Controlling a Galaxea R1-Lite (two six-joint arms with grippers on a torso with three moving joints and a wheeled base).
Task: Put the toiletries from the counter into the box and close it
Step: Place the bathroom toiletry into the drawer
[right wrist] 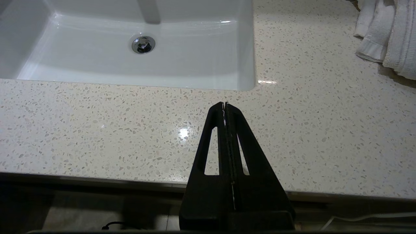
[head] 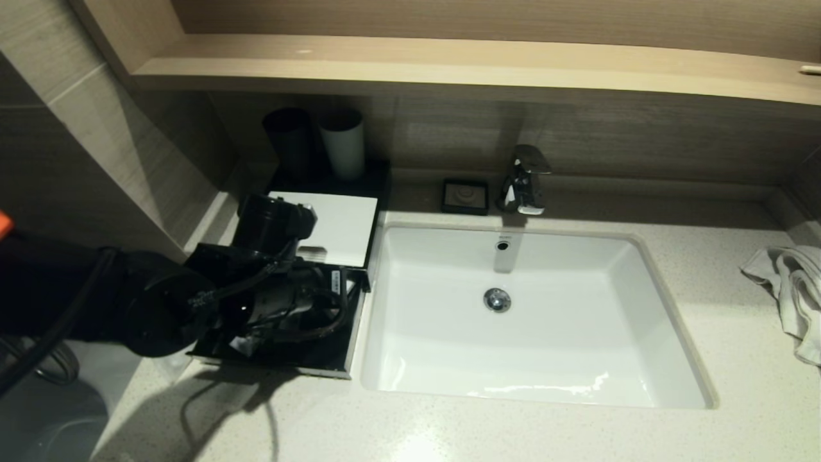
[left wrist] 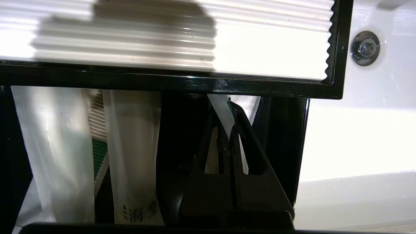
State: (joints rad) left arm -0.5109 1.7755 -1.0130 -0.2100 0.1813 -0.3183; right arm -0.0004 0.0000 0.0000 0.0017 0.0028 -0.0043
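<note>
Reaching into the open drawer (left wrist: 182,136) of the box (head: 375,212), the left hand (left wrist: 229,136) sits low over its right-hand end, nearest the basin (head: 667,333). Fingers pressed together on a thin translucent white packet (left wrist: 224,110), whose top edge pokes up past the fingertips toward the box's black frame. Whether the packet's lower end already rests on the drawer floor: cannot tell.

Two more toiletries lie in the drawer to the side of the hand: a long slim packet with printed characters (left wrist: 133,156), and a wider white packet (left wrist: 55,149). Between them shows a ribbed piece with a green label (left wrist: 99,143). They lie side by side and close together, apart from the hand.

White ribbed panel (left wrist: 260,42) of the box sits above the drawer, untouched.

Right hand (right wrist: 226,136) parked over the front edge of the desk (right wrist: 97,130), fingers pressed together, empty.

No packets visible on the desk in the head view or the right wrist view; only a white towel (head: 792,289) at the far right, a soap dish (head: 465,196) by the tap (head: 526,179), and two cups (head: 321,141) behind the box.

Judgement: loading looks nearly finished, this packet probably the last. Left to do: release it, withdraw, push the drawer shut.
</note>
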